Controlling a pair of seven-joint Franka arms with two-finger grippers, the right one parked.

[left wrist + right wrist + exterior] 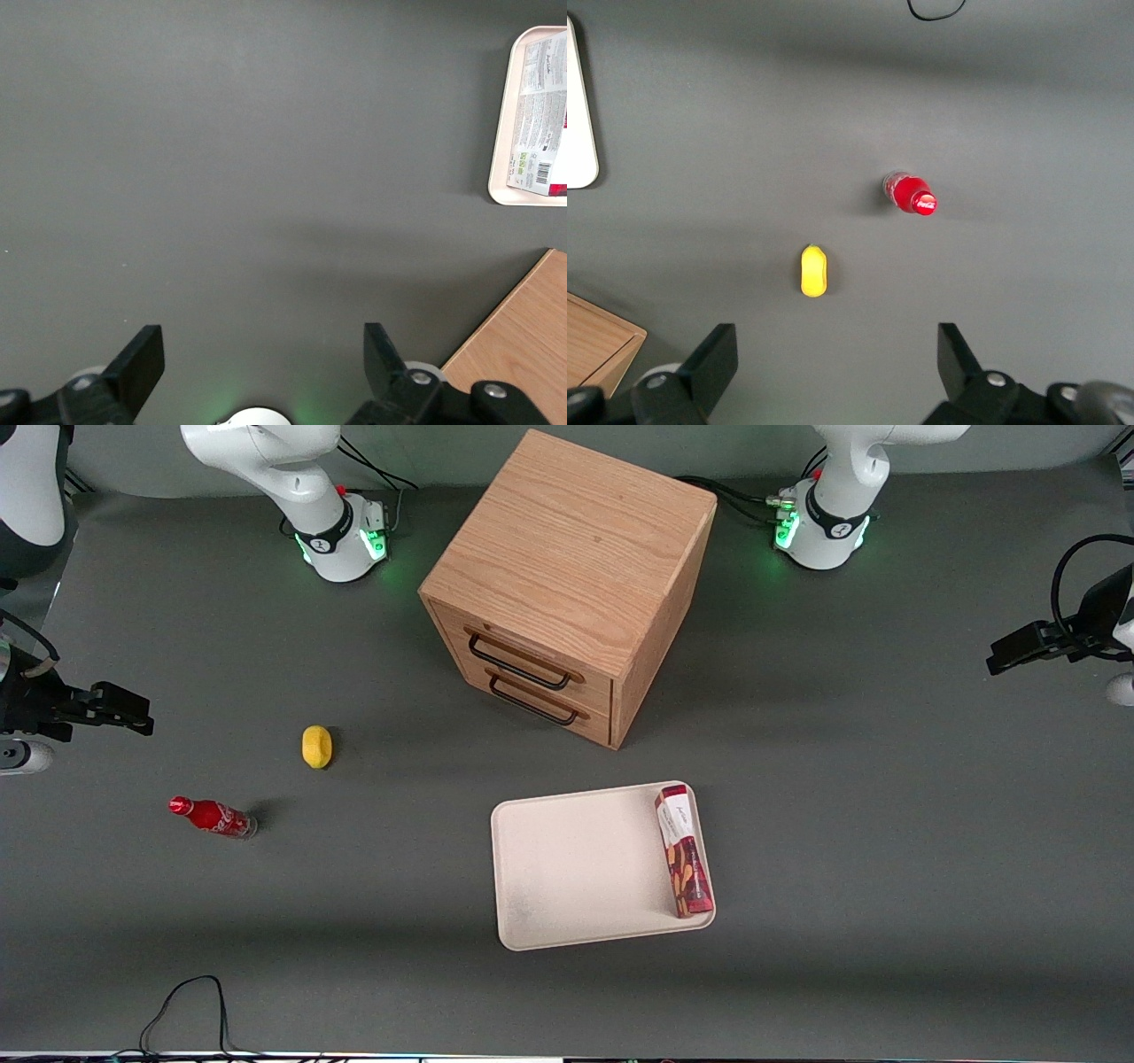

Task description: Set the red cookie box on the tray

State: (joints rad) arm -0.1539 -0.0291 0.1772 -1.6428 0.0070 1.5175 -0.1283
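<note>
The red cookie box (684,850) lies flat in the cream-white tray (576,868), along the tray's rim toward the working arm's end. The left wrist view shows the tray's rim (500,133) and the box's white label end (542,115). The left arm's gripper (1005,657) hangs over bare table toward the working arm's end, well apart from the tray and farther from the front camera than it. In the left wrist view the gripper (261,359) is open and empty, with only grey table between its fingers (142,363).
A wooden two-drawer cabinet (567,584) stands farther from the front camera than the tray; its corner shows in the left wrist view (523,328). A yellow fruit (316,746) and a small red soda bottle (213,816) lie toward the parked arm's end. A black cable (186,1010) lies at the table's near edge.
</note>
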